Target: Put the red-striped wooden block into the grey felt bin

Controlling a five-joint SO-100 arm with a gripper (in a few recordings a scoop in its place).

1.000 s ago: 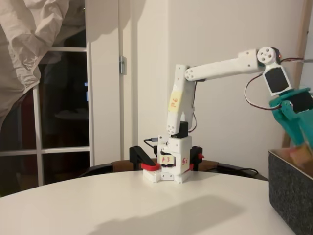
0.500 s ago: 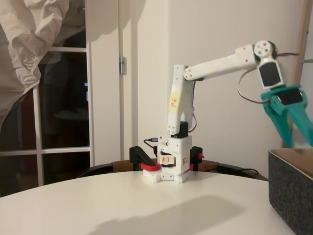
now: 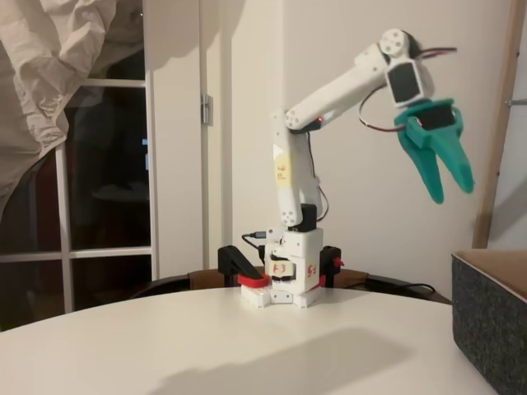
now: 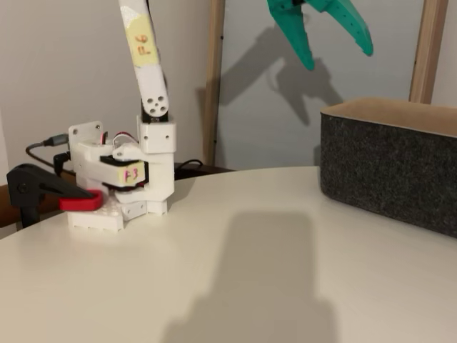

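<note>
Teal fingers of the gripper [image 3: 452, 191] stand spread apart and empty, high in the air and to the left of the grey felt bin [image 3: 491, 327] in that fixed view. One second ago the gripper was low at the bin's rim with something tan between its fingers; half a second ago it was already open above the rim, and now the arm has lifted and pulled back toward its base. I judge from this that the red-striped wooden block was released into the bin, so the task looks finished, though neither picture lets me see inside. In the other fixed view the gripper [image 4: 339, 57] hangs above the bin [image 4: 389, 168], whose pale rim and wide front wall are plainer there.
</note>
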